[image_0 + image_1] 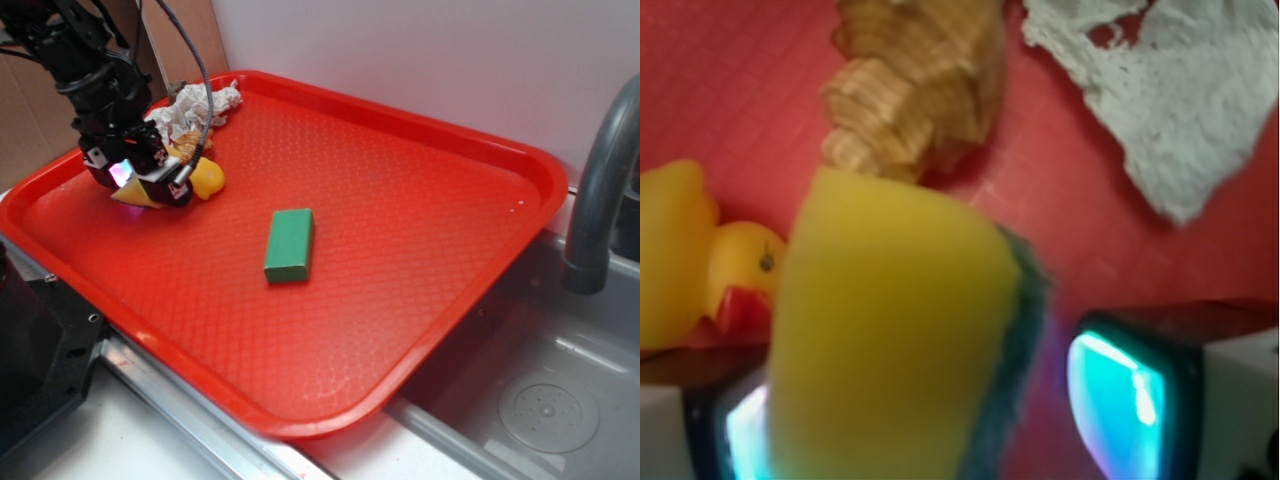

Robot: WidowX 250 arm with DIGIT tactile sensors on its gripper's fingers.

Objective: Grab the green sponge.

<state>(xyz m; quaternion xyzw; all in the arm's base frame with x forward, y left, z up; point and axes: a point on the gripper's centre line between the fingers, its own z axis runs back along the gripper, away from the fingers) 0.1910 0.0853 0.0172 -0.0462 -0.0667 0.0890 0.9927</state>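
The green sponge (pixel 890 320), yellow foam with a dark green scouring layer on its right face, stands between the fingers of my gripper (pixel 930 415) in the wrist view. The left pad (pixel 740 435) lies against its yellow side. A strip of red tray shows between the green layer and the right pad (pixel 1115 400), so the gripper is open around it. In the exterior view the gripper (pixel 140 180) is low over the tray's far left corner, and only a yellow sliver of the sponge (pixel 133 196) shows under it.
A yellow rubber duck (pixel 680 260) (pixel 207 178) sits just beside the sponge. A tan shell-like toy (pixel 915 90) and a crumpled white cloth (pixel 1170 100) (pixel 195 105) lie beyond. A flat green block (pixel 289 244) rests mid-tray (pixel 420 190). A faucet (pixel 600 190) and sink (pixel 540 400) are on the right.
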